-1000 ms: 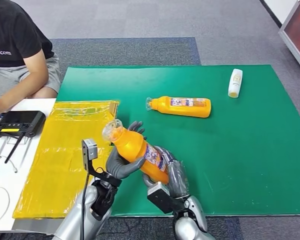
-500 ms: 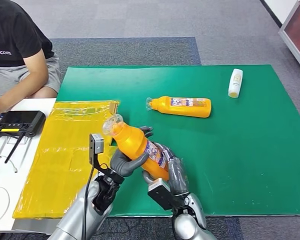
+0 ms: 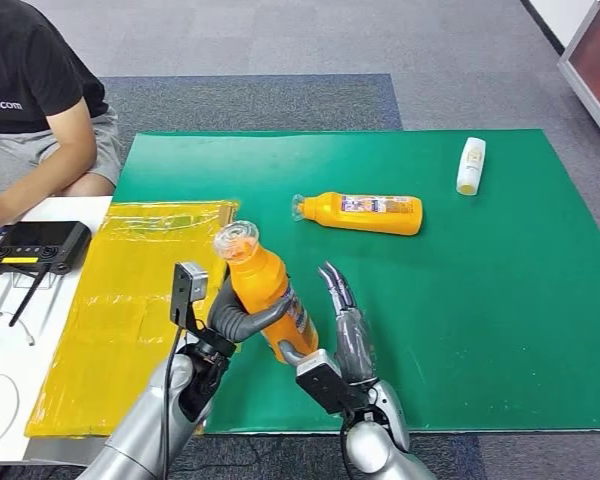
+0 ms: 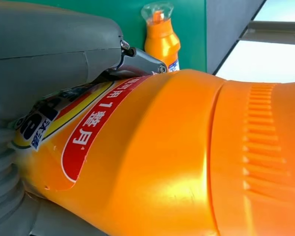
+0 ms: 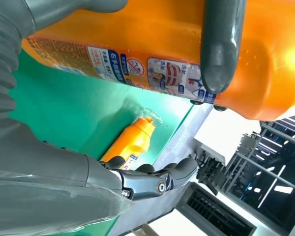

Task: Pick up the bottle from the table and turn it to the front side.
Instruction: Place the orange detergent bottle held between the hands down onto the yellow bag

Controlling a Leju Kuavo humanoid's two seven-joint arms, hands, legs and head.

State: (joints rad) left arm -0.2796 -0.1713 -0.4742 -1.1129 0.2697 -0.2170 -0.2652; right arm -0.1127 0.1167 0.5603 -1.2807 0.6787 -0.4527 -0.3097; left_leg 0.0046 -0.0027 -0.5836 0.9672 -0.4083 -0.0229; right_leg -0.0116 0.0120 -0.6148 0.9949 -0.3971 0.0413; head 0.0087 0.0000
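My left hand grips an orange bottle around its middle and holds it tilted above the front of the green mat, clear cap up and to the left. In the left wrist view the bottle lies against that hand. My right hand is just right of the bottle's base, fingers stretched out and apart from it. The right wrist view has those fingers extended away from the bottle. Its thumb lies close to the base; contact is unclear.
A second orange bottle lies on its side mid-mat, and a small white bottle lies far right. A yellow plastic sheet covers the table left of the mat. A person sits at the far left beside a black device.
The bottle has tipped from nearly lying flat to more upright in my left hand. My right hand's fingers have come off it and straightened out toward the back of the mat.
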